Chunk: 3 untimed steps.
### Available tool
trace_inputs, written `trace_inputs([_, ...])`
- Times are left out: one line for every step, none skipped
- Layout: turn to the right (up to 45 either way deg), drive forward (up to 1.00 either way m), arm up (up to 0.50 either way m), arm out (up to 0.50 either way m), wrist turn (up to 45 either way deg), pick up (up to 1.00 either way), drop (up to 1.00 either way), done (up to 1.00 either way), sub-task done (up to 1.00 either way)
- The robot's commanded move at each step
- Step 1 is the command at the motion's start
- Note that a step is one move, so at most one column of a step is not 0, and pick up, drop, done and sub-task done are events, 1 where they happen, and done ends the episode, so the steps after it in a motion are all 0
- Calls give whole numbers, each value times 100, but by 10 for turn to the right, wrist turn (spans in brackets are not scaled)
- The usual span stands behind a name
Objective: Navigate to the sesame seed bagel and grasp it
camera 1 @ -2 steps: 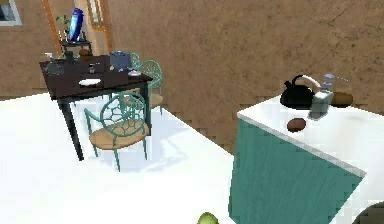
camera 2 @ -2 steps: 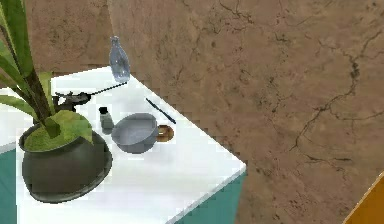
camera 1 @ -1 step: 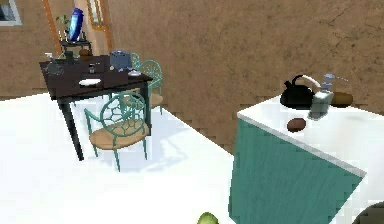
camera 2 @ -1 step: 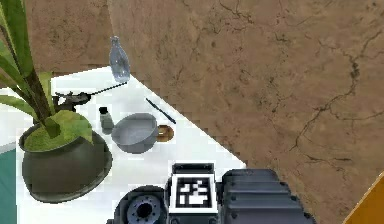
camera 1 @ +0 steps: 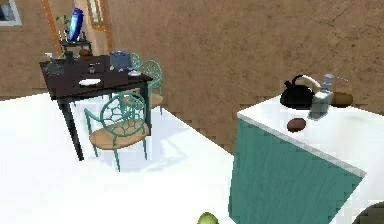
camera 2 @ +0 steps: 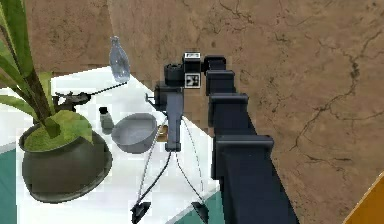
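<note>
Open floor [camera 1: 185,175] left of counter [camera 1: 290,180] edge; brown blob [camera 1: 296,125] near it, possibly the bagel. Gripper [camera 2: 170,208] by grey bowl [camera 2: 133,130]: not holding anything.

Your bench [camera 1: 290,180] has a teal front and a plain white top. Sitting on it are a glossy black kettle [camera 1: 298,94], a greyish see-through bottle [camera 1: 321,100] and a dark brown round thing [camera 1: 296,125]. Also on the bench are a plain grey bowl [camera 2: 135,130] and a dull olive pot [camera 2: 60,170] with green and yellow-green leaves [camera 2: 20,60]. Well away from the bench, the chairs [camera 1: 120,122] are teal with tan seats. The wall [camera 2: 300,60] behind the bench is mottled brown with thin dark cracks, and the floor [camera 1: 40,170] is white.
</note>
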Motion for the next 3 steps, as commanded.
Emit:
trace_inputs([0,0,0,0,450,0,0,0,0])
trace_inputs([0,0,0,0,450,0,0,0,0])
trace_inputs([0,0,0,0,450,0,0,0,0])
